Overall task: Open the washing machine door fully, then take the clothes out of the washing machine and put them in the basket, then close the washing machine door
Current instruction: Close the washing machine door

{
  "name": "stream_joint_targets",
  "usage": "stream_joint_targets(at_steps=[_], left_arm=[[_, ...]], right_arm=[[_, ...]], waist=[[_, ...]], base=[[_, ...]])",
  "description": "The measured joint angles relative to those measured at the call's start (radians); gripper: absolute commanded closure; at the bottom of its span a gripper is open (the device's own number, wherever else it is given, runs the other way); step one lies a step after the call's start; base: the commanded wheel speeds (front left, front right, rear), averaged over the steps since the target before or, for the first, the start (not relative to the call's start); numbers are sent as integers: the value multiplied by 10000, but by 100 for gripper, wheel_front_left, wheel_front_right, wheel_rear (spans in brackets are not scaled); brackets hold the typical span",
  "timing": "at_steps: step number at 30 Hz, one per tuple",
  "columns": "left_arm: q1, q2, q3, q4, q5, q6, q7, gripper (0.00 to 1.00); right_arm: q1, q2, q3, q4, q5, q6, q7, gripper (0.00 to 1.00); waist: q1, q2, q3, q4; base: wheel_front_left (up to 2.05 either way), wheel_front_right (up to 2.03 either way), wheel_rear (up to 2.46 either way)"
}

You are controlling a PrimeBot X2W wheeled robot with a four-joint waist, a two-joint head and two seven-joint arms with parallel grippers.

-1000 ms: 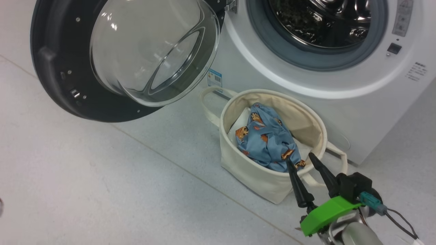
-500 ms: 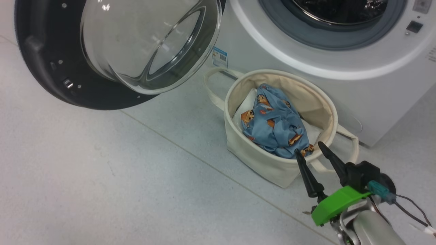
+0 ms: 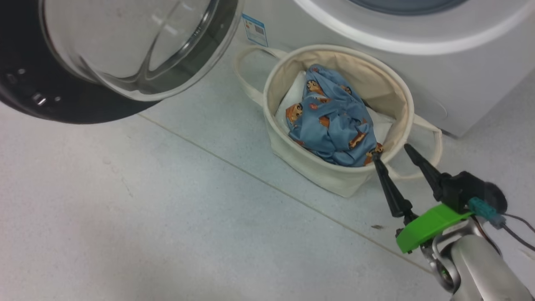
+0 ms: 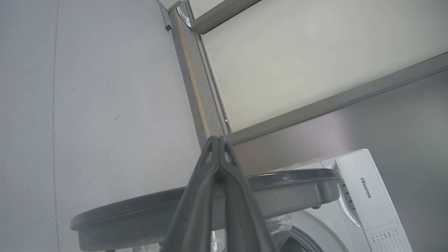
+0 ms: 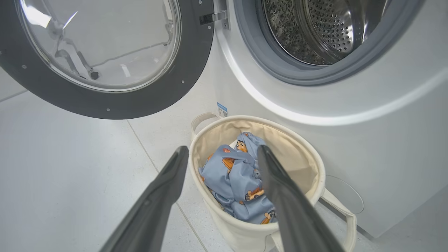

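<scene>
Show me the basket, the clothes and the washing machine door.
basket (image 3: 322, 175): head view, outer front wall.
clothes (image 3: 334, 121): head view, middle of blue fabric.
washing machine door (image 5: 196, 52): right wrist view, black rim.

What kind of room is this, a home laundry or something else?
Most likely a laundry corner, perhaps in a test room: a front-loading washing machine with its door open, a cloth basket holding clothes, and a pale speckled floor.

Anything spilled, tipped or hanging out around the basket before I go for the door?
Nothing stands out. The basket sits upright by the washing machine, the clothes lie inside it, none on the floor. The washing machine door hangs open; the right claw is open and empty.
</scene>
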Motion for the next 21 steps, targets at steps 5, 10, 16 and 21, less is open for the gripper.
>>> stream_joint_targets(at_steps=[5, 10, 16, 21], left_arm=[[-423, -10, -69, 249, 36, 0, -374, 100], [-856, -10, -96, 453, 36, 0, -920, 100], [-1053, 115, -291, 543, 36, 0, -1018, 100], [-965, 219, -740, 548, 36, 0, -380, 100]], right_arm=[[-135, -134, -184, -395, -81, 0, 176, 0], [-152, -192, -422, -675, -221, 0, 242, 0], [-156, -190, -523, -767, -244, 0, 240, 0], [-155, -171, -499, -591, -242, 0, 165, 0]], waist=[[0, 0, 493, -312], [1, 0, 950, -606], [1, 0, 1144, -868], [1, 0, 867, -864]], base=[[0, 0, 0], [0, 0, 0], [0, 0, 0], [0, 0, 0]])
